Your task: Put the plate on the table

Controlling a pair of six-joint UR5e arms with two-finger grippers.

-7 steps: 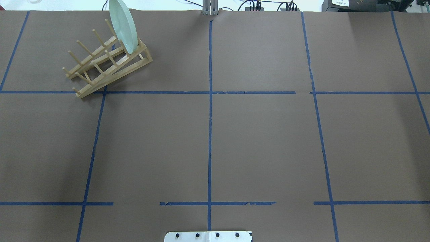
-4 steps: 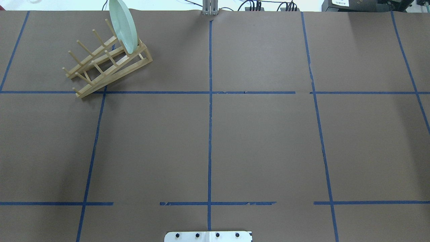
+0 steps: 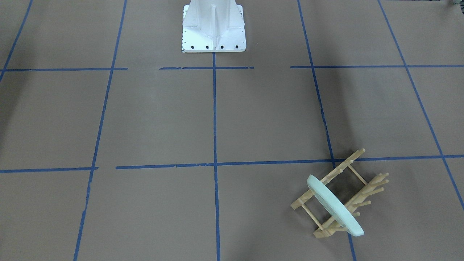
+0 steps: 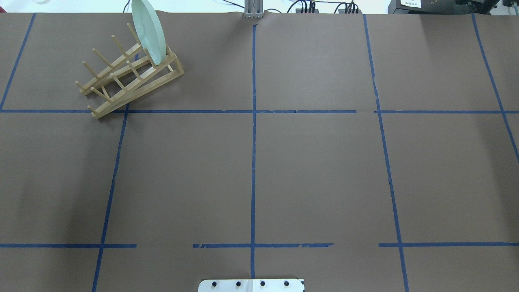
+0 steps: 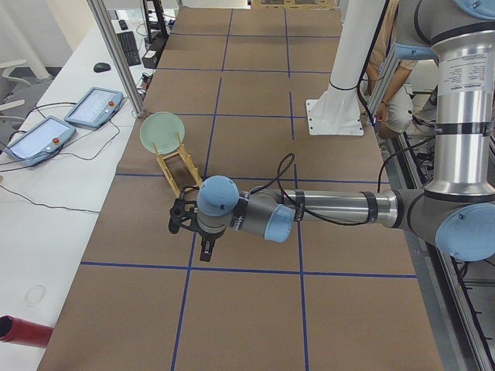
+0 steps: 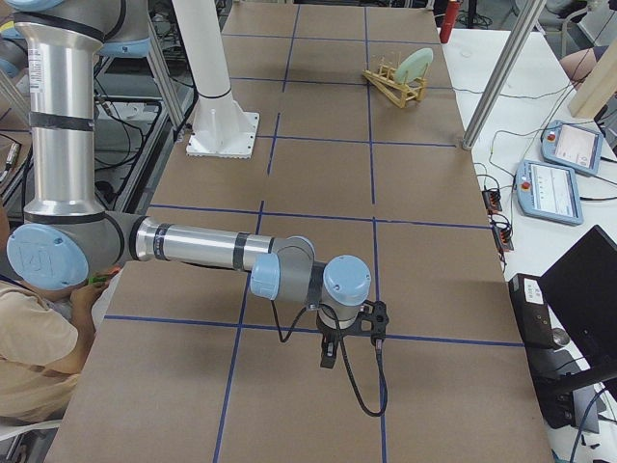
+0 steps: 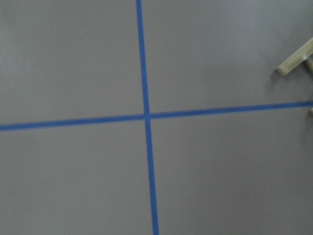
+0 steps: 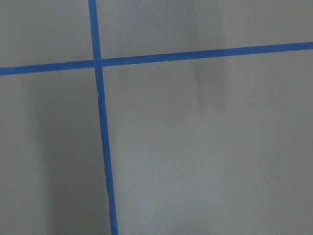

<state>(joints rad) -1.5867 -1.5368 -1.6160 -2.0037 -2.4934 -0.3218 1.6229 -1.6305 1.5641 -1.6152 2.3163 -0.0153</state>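
Pale mint-green round plate [image 4: 149, 32] stands upright in a light wooden peg rack [image 4: 162, 81].
Over the brown-paper counter [image 4: 316, 170], left tool [image 5: 206, 251] and right tool [image 6: 329, 353]: open or closed, cannot tell.

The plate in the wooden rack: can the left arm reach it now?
Probably yes: the left arm hangs close beside the rack, and nothing stands between it and the plate.

Even overhead light lit the brown table [image 4: 316, 174] brightly. Soft grey shadows [image 8: 44, 161] crossed it in the right wrist view and front view. The left wrist view was slightly blurred.
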